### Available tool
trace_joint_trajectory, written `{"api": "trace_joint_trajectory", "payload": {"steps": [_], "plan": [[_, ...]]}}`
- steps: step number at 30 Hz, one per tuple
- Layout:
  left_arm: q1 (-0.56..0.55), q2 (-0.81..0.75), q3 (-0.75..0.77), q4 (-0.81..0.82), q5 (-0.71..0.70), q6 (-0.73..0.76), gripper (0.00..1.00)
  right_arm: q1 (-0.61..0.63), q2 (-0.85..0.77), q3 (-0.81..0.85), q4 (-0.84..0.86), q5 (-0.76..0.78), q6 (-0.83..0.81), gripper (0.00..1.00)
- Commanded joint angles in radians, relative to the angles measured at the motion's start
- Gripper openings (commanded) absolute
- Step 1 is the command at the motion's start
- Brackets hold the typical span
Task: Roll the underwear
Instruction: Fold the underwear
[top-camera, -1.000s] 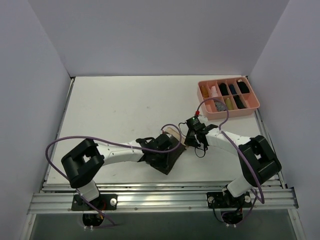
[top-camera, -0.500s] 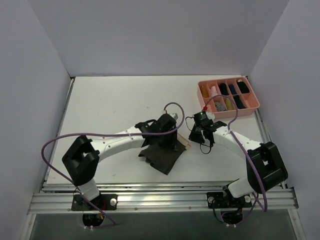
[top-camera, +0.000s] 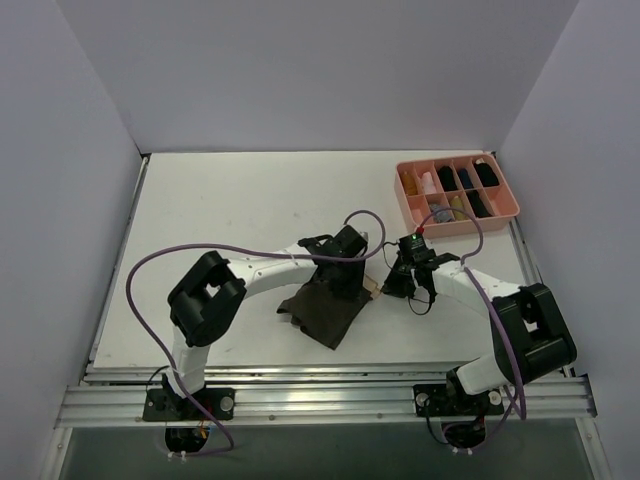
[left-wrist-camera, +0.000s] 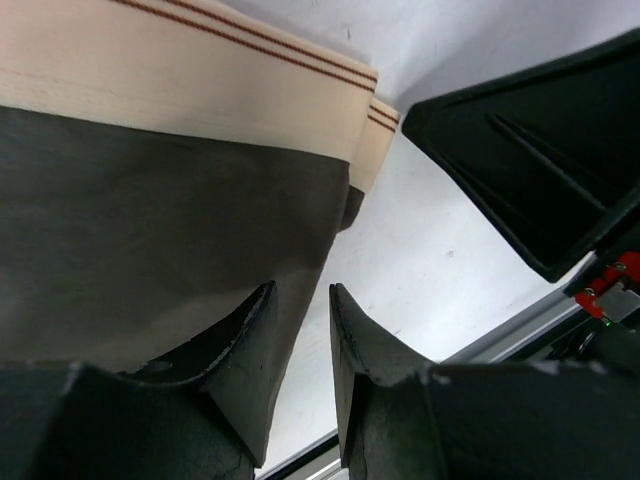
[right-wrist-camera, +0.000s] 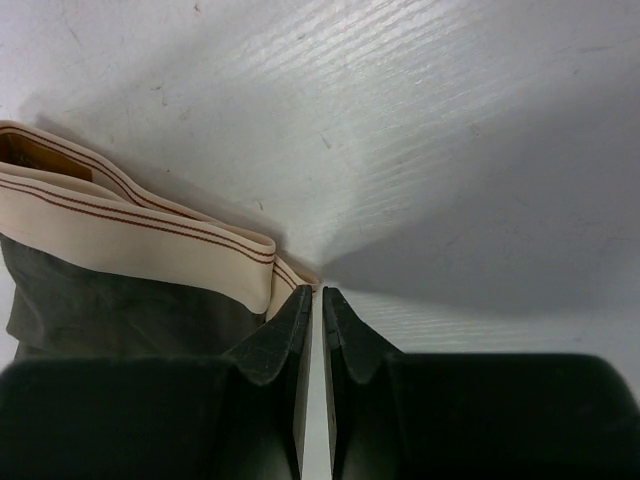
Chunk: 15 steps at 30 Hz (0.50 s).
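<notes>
The underwear (top-camera: 322, 312) lies flat on the table as a dark olive-brown cloth, its beige waistband (top-camera: 371, 289) at the right corner. My left gripper (top-camera: 352, 280) hovers low over the cloth's upper right edge. In the left wrist view it (left-wrist-camera: 300, 305) is open, one finger (left-wrist-camera: 250, 345) over the dark cloth (left-wrist-camera: 150, 230), and the cloth's edge and bare table show between the jaws. My right gripper (top-camera: 393, 284) sits just right of the waistband. The right wrist view shows it (right-wrist-camera: 314, 293) shut to a thin slit with nothing in it, its left finger (right-wrist-camera: 285, 335) touching the striped waistband (right-wrist-camera: 150, 235).
A pink compartment tray (top-camera: 455, 229) with small rolled bundles stands at the back right. The two grippers are close together, and the right one (left-wrist-camera: 520, 170) fills the upper right of the left wrist view. Purple cables loop above both arms. The metal rail (top-camera: 320, 395) runs along the near edge.
The left gripper has moved off the middle of the cloth, up and right to its waistband edge, and opened wider. The right gripper has shifted slightly right and narrowed to a slit.
</notes>
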<state>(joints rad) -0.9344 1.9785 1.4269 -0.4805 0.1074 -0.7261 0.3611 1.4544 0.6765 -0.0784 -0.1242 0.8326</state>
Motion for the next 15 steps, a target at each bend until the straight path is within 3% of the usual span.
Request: {"api": "trace_joint_trajectory", "payload": {"steps": [1, 15], "plan": [[-0.012, -0.009, 0.006, 0.016, 0.02, 0.005, 0.36, -0.002, -0.029, -0.018, 0.028, -0.037, 0.023, 0.06], [-0.024, 0.02, -0.039, 0.022, 0.018, -0.009, 0.34, -0.01, 0.023, -0.048, 0.069, -0.014, 0.022, 0.06]]}}
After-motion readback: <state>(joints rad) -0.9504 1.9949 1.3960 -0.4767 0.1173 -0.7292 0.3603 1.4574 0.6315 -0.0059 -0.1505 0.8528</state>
